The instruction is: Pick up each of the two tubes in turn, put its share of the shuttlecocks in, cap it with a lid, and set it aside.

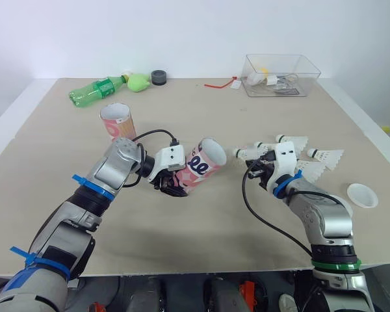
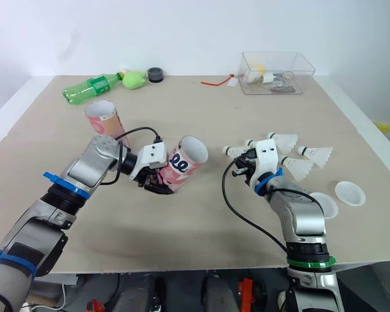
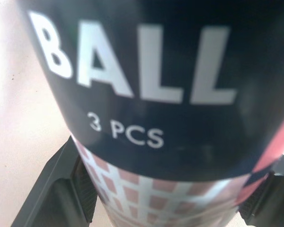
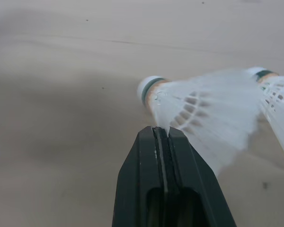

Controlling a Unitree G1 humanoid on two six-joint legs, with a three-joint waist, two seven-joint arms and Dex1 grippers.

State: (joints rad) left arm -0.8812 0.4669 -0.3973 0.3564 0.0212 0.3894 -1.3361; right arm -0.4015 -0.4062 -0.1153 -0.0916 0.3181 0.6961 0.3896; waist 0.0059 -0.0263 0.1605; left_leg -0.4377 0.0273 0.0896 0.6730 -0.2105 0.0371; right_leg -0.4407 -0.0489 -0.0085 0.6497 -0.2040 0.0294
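Note:
My left gripper [image 1: 171,185] is shut on a pink patterned tube [image 1: 205,162], held tilted with its open mouth turned toward the right arm. The left wrist view shows the tube [image 3: 146,94] close up between the fingers [image 3: 57,189]. A second pink tube [image 1: 118,122] stands upright behind the left arm. My right gripper [image 1: 253,164] is shut on the skirt edge of a white shuttlecock [image 4: 199,109], its cork pointing at the tube mouth, a short gap away. Several more shuttlecocks [image 1: 312,169] lie behind the right gripper. Two white lids [image 2: 350,192] [image 2: 324,205] rest at the right.
A green plastic bottle [image 1: 97,90], a green pear-shaped thing [image 1: 138,82] and a black roll [image 1: 158,77] lie along the far edge. A clear box [image 1: 281,75] with small items stands at the back right, a red strip [image 1: 216,84] beside it.

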